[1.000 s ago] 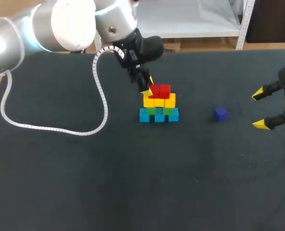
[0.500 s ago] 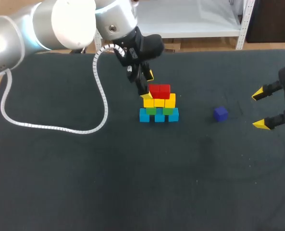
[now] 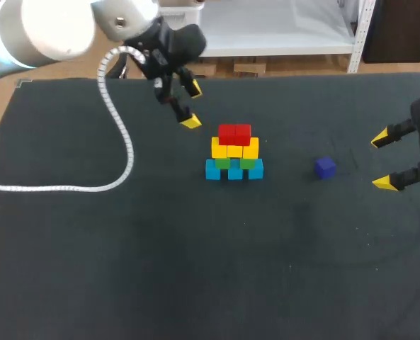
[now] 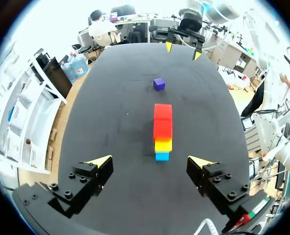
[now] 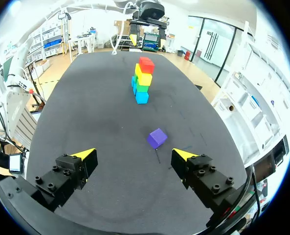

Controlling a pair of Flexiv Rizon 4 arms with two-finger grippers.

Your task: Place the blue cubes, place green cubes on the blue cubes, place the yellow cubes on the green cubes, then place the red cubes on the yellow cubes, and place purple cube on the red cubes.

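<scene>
Toward the far edge of the black desk (image 3: 195,269) stands a stack of blue, green, yellow and red cubes (image 3: 234,152), with a small purple cube (image 3: 325,167) near it. The left gripper (image 3: 193,106) and the right gripper (image 3: 382,161) both have their fingers spread apart.

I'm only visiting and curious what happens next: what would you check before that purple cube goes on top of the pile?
1. The red cubes top the pile: ok.
2. The purple cube lies free on the table, apart from the pile: ok.
3. The right hand is open, empty, facing the purple cube: ok.
4. The left hand is open, clear of the pile: ok.
5. The red cubes are level enough to carry another: ok.
</scene>
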